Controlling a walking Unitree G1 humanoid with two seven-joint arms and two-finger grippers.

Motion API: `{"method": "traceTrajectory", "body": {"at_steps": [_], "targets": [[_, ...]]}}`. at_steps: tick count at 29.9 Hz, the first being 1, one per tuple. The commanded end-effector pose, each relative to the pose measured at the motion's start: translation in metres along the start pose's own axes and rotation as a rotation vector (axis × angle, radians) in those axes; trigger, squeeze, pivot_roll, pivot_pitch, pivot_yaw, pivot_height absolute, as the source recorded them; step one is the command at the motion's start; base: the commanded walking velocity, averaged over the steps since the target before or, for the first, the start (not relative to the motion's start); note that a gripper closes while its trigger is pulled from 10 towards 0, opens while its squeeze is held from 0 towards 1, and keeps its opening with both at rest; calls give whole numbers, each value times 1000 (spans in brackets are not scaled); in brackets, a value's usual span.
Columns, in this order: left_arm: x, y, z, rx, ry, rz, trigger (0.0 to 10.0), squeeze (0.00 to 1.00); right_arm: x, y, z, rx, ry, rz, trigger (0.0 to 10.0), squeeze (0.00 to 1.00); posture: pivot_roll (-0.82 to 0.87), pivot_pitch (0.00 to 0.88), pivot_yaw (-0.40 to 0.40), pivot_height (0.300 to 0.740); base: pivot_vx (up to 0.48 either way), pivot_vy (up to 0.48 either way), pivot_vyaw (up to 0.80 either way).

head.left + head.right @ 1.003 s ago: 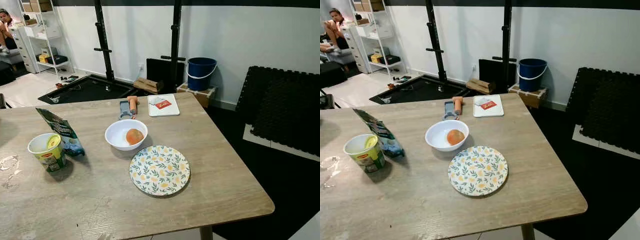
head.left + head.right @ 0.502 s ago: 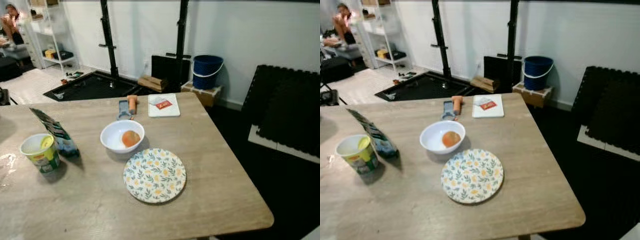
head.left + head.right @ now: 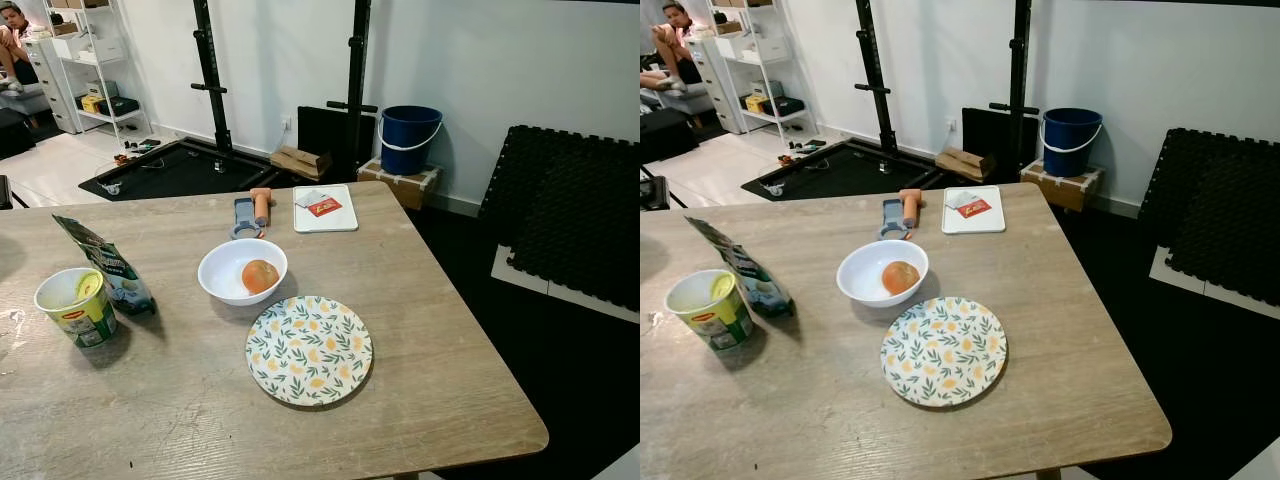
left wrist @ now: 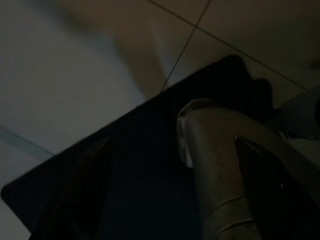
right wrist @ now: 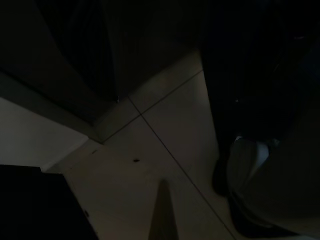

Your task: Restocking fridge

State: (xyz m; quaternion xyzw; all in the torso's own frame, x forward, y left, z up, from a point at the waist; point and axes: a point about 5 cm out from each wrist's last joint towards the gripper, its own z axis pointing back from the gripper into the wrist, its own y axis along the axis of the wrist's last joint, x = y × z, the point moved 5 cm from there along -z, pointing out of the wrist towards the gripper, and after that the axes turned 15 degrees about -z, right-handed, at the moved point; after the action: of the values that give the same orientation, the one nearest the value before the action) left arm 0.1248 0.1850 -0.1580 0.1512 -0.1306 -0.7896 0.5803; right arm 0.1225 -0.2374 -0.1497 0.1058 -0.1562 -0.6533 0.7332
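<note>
Left gripper (image 4: 175, 145) hangs low beside the robot's own leg over a dark mat and pale floor tiles, its two black fingers (image 4: 92, 190) spread wide and released, holding and touching nothing; the right gripper (image 5: 161, 210) hangs idle over shaded tiles, and whether it is released or clenched I cannot tell. Against the views of a second ago the whole picture has slid a little and the blur of half a second ago has cleared, which reads as the head camera moving and then steadying, not the things: everything on the wooden table (image 3: 430, 300) keeps the same arrangement. The white bowl (image 3: 242, 270) sits near the table's middle with a round orange fruit (image 3: 260, 275) inside it, the flowered plate (image 3: 309, 349) lies bare just beside the bowl on the near side, and the yellow-green noodle cup (image 3: 76, 306) stands toward the left, touching a leaning snack bag (image 3: 105, 265). At the far edge lie a peeler (image 3: 250, 213) and a white board (image 3: 325, 208). My reading is that restocking has not begun in earnest: the food sits on the table and both arms are down
</note>
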Motion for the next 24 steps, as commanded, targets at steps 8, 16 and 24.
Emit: {"method": "traceTrajectory", "body": {"at_steps": [8,16,24], "targets": [[-24,-45,11,-129,96,133,10000,0,3,5,0,6,10,18,10000,0,-24,3,-6,740,0,0,800],[-38,-60,17,-158,164,229,10000,0,4,5,0,10,-12,5,10000,0,-20,12,-5,740,0,0,400],[-95,-82,39,-167,400,382,10000,0,5,1,0,-6,-24,14,10000,0,-16,14,-4,740,0,0,0]]}}
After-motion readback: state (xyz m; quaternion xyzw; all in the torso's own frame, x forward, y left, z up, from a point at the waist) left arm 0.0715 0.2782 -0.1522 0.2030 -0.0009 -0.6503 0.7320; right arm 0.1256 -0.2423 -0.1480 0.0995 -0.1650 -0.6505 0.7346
